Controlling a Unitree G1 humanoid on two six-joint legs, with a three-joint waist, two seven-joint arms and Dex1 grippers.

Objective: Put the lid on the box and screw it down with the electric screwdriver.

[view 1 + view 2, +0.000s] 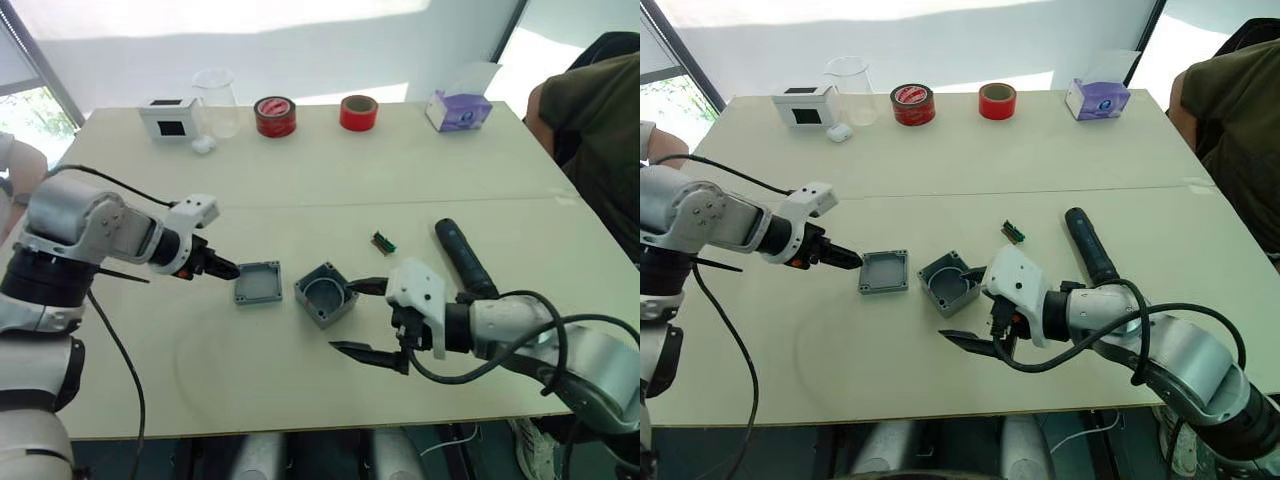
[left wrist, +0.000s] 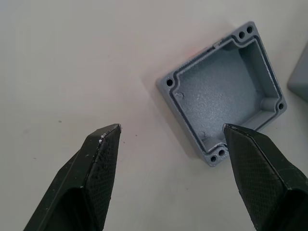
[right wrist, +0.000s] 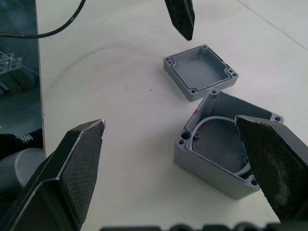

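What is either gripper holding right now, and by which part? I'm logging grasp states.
Nothing is held. The left gripper has open jaws beside the lid, and the right gripper has open jaws around the box without closing on it.

Head stereo pair looking down over table (image 1: pixel 300 380), wrist cameras close, all sharing lid (image 1: pixel 258 283)

Lid (image 1: pixel 258 283): small shallow grey square tray, hollow side up, screw holes at its corners, lay flat on the table just left of the box, apart from it. Box (image 1: pixel 326 295): deeper grey square enclosure, open upward, a tiny red mark on its rim. Electric screwdriver (image 1: pixel 463 257): thick black cylinder, lay flat right of the box.
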